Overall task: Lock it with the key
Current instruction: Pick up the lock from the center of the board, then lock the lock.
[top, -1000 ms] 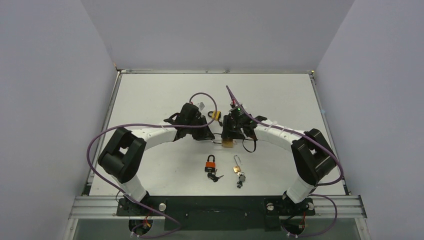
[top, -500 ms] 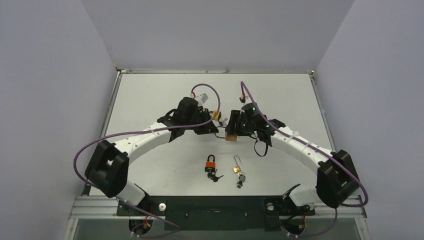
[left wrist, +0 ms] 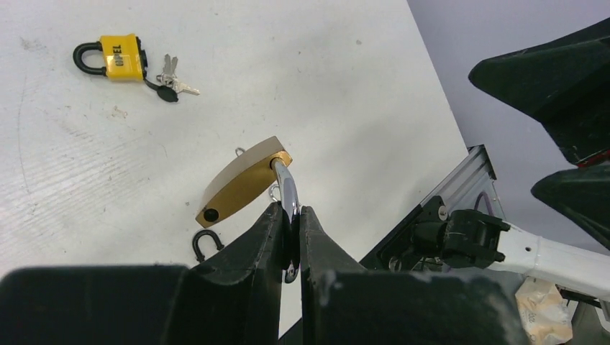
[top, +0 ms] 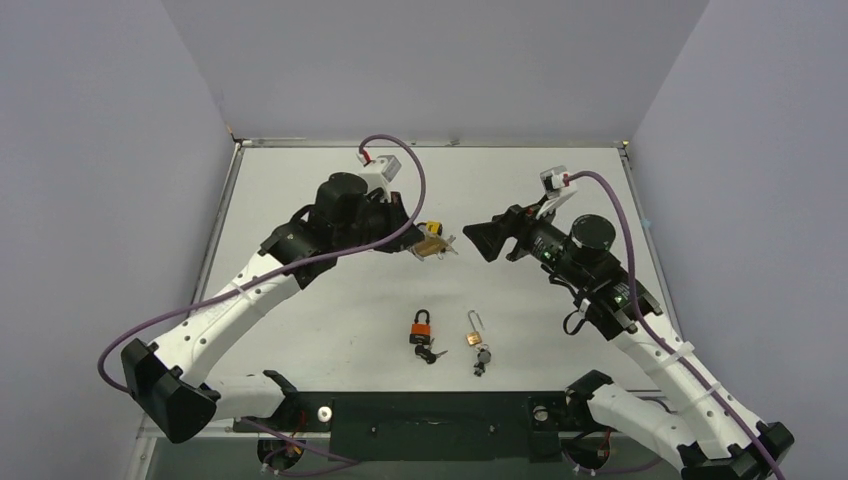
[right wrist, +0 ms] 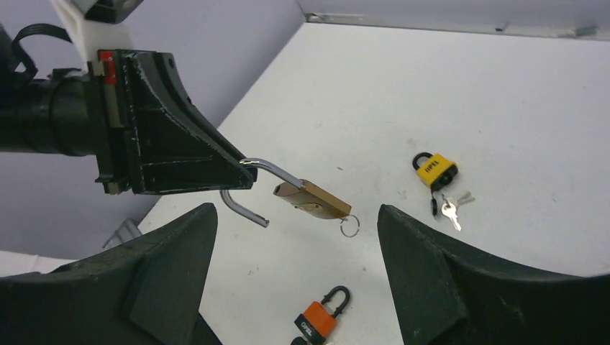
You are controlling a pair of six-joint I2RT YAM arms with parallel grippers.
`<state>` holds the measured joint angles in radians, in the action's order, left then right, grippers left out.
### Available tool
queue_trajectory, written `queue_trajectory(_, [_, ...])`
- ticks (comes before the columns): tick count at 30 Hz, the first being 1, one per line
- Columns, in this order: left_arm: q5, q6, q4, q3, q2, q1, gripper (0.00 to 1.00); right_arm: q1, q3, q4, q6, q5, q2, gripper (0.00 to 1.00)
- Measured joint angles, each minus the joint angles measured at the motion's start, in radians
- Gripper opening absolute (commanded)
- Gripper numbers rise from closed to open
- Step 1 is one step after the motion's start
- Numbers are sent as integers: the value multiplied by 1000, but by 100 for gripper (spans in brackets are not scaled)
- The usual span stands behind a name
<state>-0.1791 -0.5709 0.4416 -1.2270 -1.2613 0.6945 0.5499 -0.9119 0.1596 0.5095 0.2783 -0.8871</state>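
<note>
My left gripper [top: 418, 244] is shut on the silver shackle [left wrist: 288, 192] of a brass padlock [left wrist: 241, 188] and holds it above the table. The shackle stands open, its free end [right wrist: 253, 214] out of the body [right wrist: 313, 200]. A key ring [right wrist: 350, 227] hangs from the body's lower end; no key blade shows. My right gripper [top: 480, 238] is open and empty, facing the padlock from the right, a short gap away. In the right wrist view its jaws stand wide on either side of the padlock [right wrist: 295, 213].
A yellow padlock [right wrist: 434, 170] with keys [right wrist: 450, 209] lies on the table behind the held lock. An orange padlock [top: 422, 325] with keys and a small brass padlock [top: 473, 337] with a key [top: 482, 359] lie near the front. Walls enclose the white table [top: 300, 200].
Both arms have risen and drawn apart. My left gripper has lifted the brass padlock by its shackle. My right gripper has let go of the padlock, opened and pulled back to the right.
</note>
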Motion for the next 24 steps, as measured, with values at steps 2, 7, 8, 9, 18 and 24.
queue_trajectory(2, [0,4,44,-46,11,3,0,-1,0,-24,-5,41,23,78])
queue_trajectory(7, [-23,-7,108,-182,50,5,0,-8,0,-100,-14,155,36,79])
queue_trajectory(8, [-32,-15,111,-210,60,5,0,-10,0,-109,-16,171,35,79])
queue_trajectory(9, [-40,-23,112,-233,67,4,0,-13,0,-119,-17,192,35,79])
queue_trajectory(18, [-157,-134,76,-356,136,5,0,-14,-103,-227,5,322,-38,81])
queue_trajectory(24, [-215,-206,54,-378,134,5,0,-14,-160,-331,55,390,-60,81])
